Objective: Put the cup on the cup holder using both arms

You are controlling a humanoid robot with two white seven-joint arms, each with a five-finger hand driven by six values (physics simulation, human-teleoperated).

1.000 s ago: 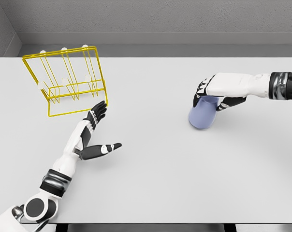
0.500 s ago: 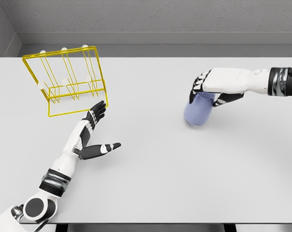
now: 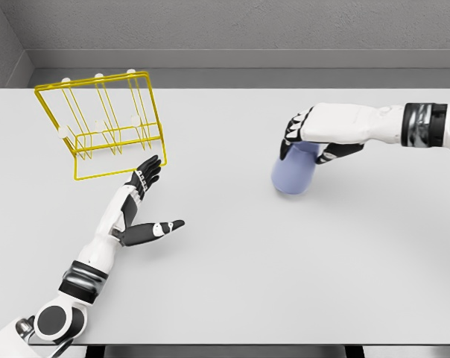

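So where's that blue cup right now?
In the head view, the blue cup is right of centre just above the white table, gripped from above by the right hand, far from the yellow rack at the left.

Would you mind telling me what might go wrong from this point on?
1. The right hand grips the blue cup only at its top, so it might slip.
2. The left hand lies open close to the yellow cup holder and may knock this light wire frame.
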